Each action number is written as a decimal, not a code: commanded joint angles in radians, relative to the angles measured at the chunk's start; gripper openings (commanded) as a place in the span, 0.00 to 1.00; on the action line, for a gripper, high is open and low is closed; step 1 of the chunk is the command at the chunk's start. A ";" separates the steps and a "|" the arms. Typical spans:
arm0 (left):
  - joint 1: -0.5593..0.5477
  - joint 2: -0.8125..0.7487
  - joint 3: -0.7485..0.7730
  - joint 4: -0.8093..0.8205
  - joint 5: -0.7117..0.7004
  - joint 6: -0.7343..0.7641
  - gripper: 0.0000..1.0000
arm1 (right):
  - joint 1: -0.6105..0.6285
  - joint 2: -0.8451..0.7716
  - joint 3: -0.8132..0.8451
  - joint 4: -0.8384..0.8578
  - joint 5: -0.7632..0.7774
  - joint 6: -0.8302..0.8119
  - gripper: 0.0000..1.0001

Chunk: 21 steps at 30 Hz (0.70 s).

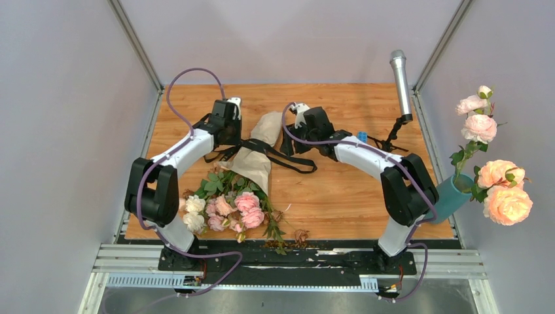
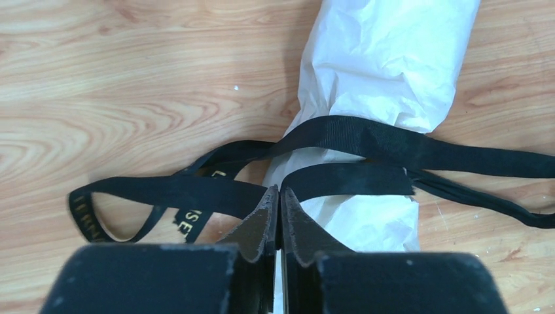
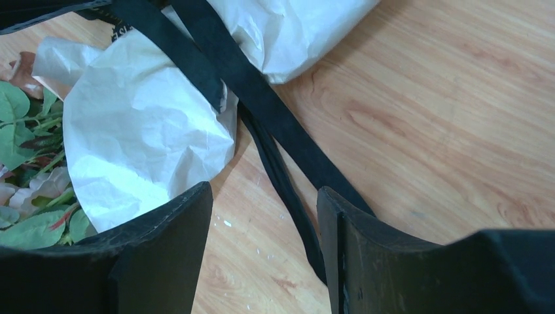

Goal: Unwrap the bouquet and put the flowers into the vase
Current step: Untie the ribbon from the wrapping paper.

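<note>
- Currently the bouquet [image 1: 252,167] lies flat on the left-centre of the table [image 1: 340,196], with the paper [image 2: 386,59] cone pointing to the far side and the flowers [image 1: 226,206] toward the near edge.
- Handling, judged: light, soft and easily bruised. The paper is crinkly and the stems are thin. Best held by the ribbon [image 2: 366,140] or the paper, never the blooms.
- Left gripper [image 2: 279,196]: jaws pressed together at the ribbon just left of the paper, apparently pinching a strand.
- Right gripper [image 3: 265,203]: jaws apart, straddling loose ribbon tails right of the paper and holding nothing.
- Vase [image 1: 451,196]: at the right edge, well apart from the bouquet and already holding peach roses [image 1: 507,203].
- Surface: smooth wood-grain table. A microphone [image 1: 400,82] stands at the far right, with grey walls [image 1: 72,131] around.
</note>
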 commanded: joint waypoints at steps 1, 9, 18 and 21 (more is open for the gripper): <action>0.009 -0.095 0.026 -0.014 -0.053 0.026 0.04 | 0.014 0.065 0.123 0.019 -0.045 -0.060 0.60; 0.112 -0.142 -0.033 0.001 -0.030 -0.030 0.00 | 0.066 0.234 0.337 -0.005 -0.064 -0.128 0.55; 0.269 -0.195 -0.145 0.038 -0.002 -0.143 0.00 | 0.132 0.410 0.528 -0.055 -0.019 -0.271 0.48; 0.303 -0.200 -0.169 0.050 0.009 -0.161 0.00 | 0.147 0.446 0.555 -0.056 -0.007 -0.297 0.48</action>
